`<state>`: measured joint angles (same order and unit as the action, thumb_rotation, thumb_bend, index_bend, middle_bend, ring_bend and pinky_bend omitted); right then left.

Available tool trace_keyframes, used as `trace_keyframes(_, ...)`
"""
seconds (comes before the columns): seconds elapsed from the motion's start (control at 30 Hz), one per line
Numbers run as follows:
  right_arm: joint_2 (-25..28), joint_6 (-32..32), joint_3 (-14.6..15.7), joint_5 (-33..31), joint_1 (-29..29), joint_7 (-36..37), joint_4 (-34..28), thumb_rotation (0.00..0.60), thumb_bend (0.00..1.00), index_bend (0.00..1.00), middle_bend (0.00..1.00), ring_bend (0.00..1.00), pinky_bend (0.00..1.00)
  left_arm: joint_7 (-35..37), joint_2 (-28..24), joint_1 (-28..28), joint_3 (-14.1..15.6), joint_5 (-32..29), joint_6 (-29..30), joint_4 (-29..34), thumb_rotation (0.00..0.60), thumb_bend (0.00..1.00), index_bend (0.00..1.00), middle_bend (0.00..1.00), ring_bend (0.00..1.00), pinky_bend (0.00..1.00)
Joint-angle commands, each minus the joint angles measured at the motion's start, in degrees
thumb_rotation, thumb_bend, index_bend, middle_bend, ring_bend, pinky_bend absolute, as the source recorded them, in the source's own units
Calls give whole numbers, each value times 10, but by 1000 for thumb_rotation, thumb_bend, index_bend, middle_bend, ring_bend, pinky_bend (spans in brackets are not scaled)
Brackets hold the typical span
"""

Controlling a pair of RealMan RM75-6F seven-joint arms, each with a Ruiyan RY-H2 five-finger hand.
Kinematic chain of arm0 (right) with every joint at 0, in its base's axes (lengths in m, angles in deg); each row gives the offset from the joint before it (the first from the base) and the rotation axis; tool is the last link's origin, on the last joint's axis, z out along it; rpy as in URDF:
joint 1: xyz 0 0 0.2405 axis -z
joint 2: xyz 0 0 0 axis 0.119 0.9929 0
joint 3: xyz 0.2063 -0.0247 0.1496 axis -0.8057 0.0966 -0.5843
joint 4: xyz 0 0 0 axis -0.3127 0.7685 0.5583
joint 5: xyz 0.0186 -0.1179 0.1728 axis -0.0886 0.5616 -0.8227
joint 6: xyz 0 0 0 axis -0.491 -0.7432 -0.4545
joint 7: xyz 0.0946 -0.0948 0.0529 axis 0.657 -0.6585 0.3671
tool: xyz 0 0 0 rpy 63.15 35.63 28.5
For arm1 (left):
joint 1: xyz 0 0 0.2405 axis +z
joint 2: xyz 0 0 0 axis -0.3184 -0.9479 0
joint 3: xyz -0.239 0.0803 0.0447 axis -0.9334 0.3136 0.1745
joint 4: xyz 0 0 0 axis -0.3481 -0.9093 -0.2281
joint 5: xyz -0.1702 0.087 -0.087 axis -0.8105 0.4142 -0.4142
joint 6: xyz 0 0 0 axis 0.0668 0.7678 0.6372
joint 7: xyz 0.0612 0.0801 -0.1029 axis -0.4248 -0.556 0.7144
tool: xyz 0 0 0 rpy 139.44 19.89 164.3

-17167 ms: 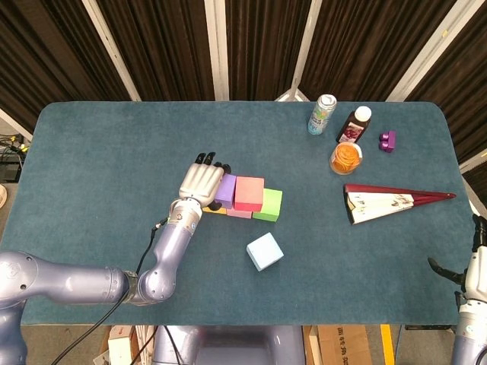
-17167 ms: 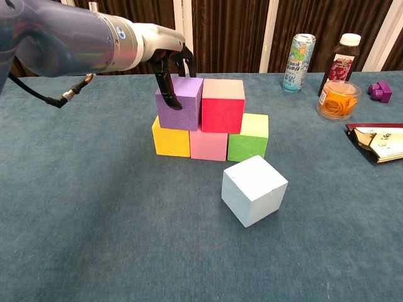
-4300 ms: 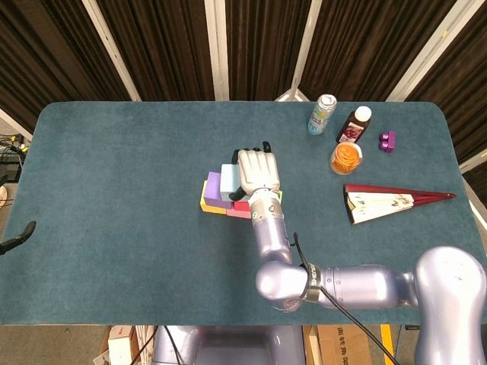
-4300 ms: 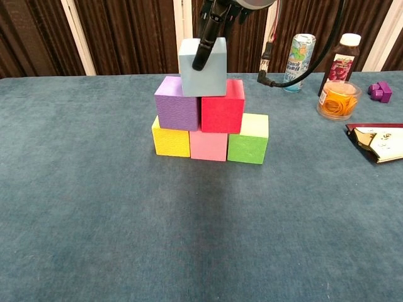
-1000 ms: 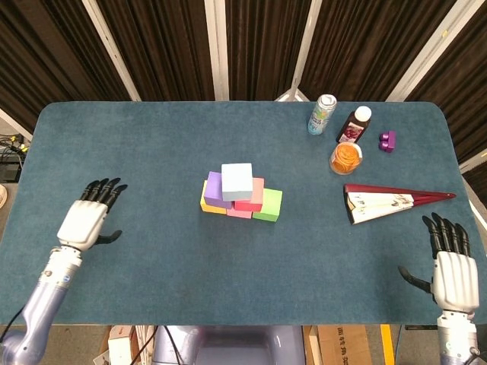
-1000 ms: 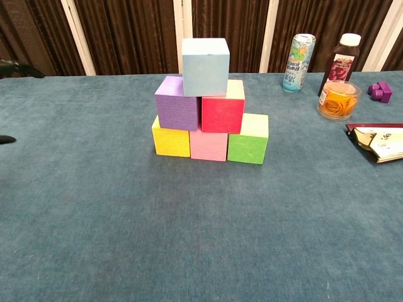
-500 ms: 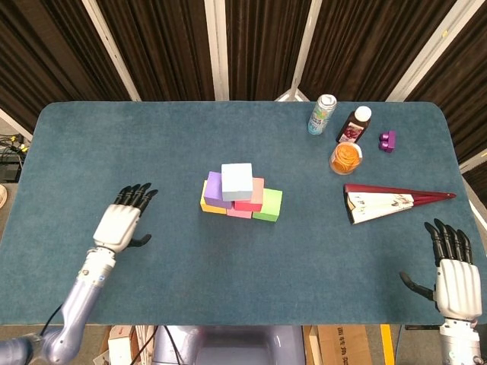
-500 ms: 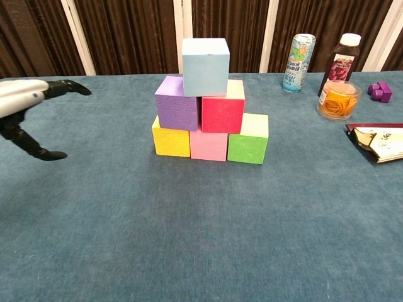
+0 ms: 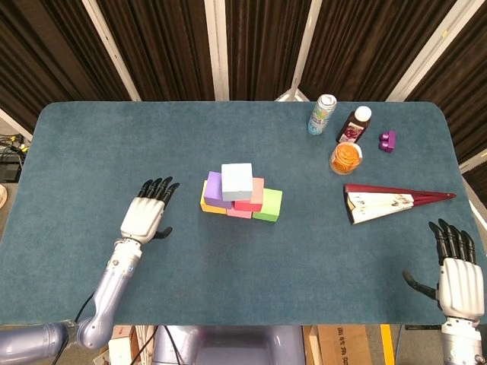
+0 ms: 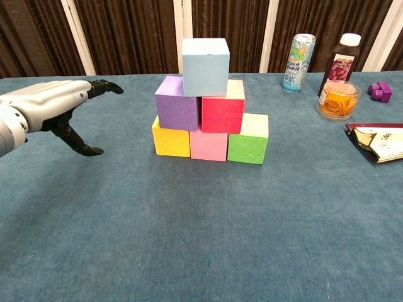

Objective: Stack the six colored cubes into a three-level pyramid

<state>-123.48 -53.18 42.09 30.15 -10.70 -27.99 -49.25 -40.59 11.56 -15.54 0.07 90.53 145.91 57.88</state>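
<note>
**Pyramid complete; left hand drifts in toward it, empty**

Since half a second ago, the left hand [image 9: 147, 214] has slid rightward across the blue surface [image 9: 91, 144] and now sits just left of the stack, not touching it. Its fingers are spread with nothing in them.

At the centre of the frame stands the pyramid. The chest view shows three levels. A yellow cube [image 10: 171, 138], a pink cube [image 10: 208, 145] and a green cube [image 10: 247, 143] form the bottom row, side by side. A purple cube [image 10: 178, 103] and a red cube [image 10: 222, 107] rest on them. A light blue cube [image 10: 205, 65] sits on top, straddling the seam between purple and red. All six look square and settled, so the stacking appears done.

From the left hand, the stack lies to the right in the frame and slightly farther up; the row's long axis runs left to right. The right hand [image 9: 458, 278] is at the lower right corner of the head view, well apart from the cubes, fingers also extended and empty. So the left hand is far nearer for any final nudge.

Farther out, at upper right, stand a can [image 9: 323, 113], a dark bottle [image 9: 354, 125], an orange-filled jar [image 9: 346, 158] and a small purple block [image 9: 387, 140]. A folded fan [image 9: 392, 201] lies at right.
</note>
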Motion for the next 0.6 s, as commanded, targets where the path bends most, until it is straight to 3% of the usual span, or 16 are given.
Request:
trace_keyframes(0.03,0,3,-3,-2,2,0,0,600,157,116,90,66,0,-10,8,-7,-2,-8,1,-8,600,275,84,0,0,0)
trace_keyframes(0.6,-6,22,-24,-7,13,-10,-3,600,157,116,89,65,0,-10,31,-29,7,-26,-9,-36,600,275,84,0,0,0)
